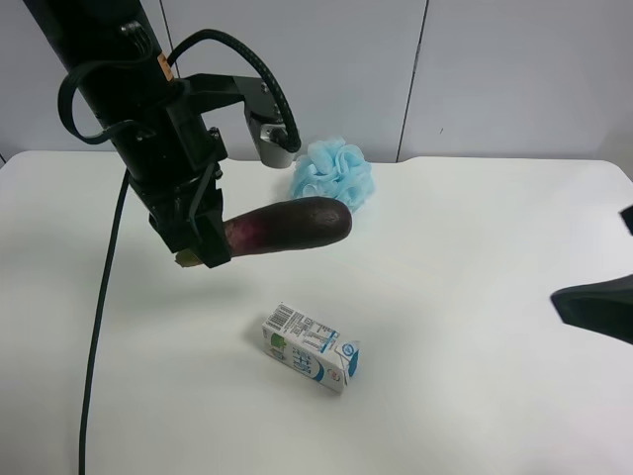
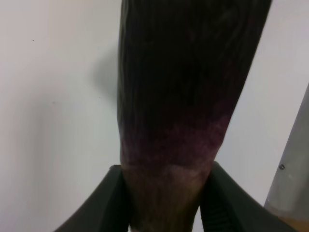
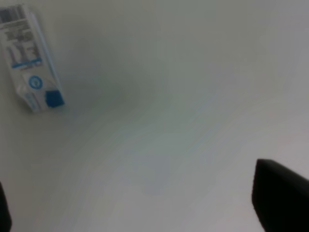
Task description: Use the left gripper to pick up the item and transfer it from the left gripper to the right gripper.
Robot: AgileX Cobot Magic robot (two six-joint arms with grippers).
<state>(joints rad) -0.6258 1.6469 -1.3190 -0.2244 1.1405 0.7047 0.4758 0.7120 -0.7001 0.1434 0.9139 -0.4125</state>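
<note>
My left gripper is shut on the lilac stem end of the eggplant and holds it level in the air above the white table, dark end pointing to the exterior high view's right. The left wrist view shows the eggplant pinched between both black fingers. My right gripper shows only as a black shape at the exterior high view's right edge, well apart from the eggplant. In the right wrist view it is open and empty over bare table, one finger at each side.
A white-and-blue milk carton lies on the table below the eggplant; it also shows in the right wrist view. A light-blue bath pouf sits at the back behind the eggplant. A black cable hangs from the left arm.
</note>
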